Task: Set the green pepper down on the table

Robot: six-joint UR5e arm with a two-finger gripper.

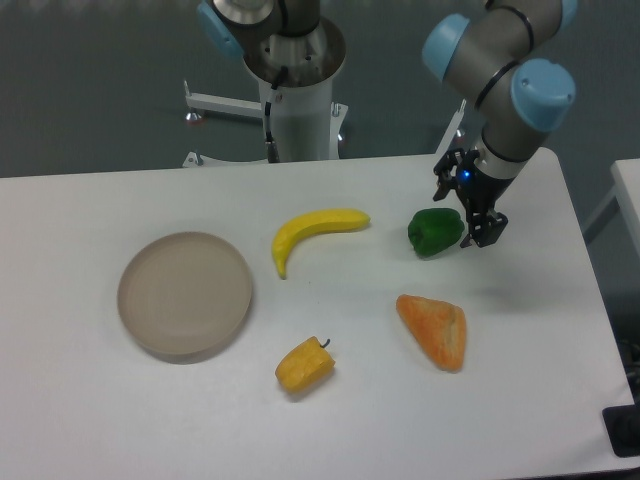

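Observation:
The green pepper (pixel 433 231) is small, glossy and dark green. It lies on the white table (pixel 80 420) at the right, between the banana and my gripper. My gripper (pixel 468 212) hangs just to the right of the pepper, close to its upper right side. Its two dark fingers stand apart with nothing between them. I cannot tell whether a finger still touches the pepper.
A yellow banana (pixel 308 233) lies left of the pepper. A round tan plate (pixel 185 294) sits at the left. A yellow-orange pepper (pixel 305 365) and an orange wedge-shaped item (pixel 435 330) lie nearer the front. The table's right edge is close to the arm.

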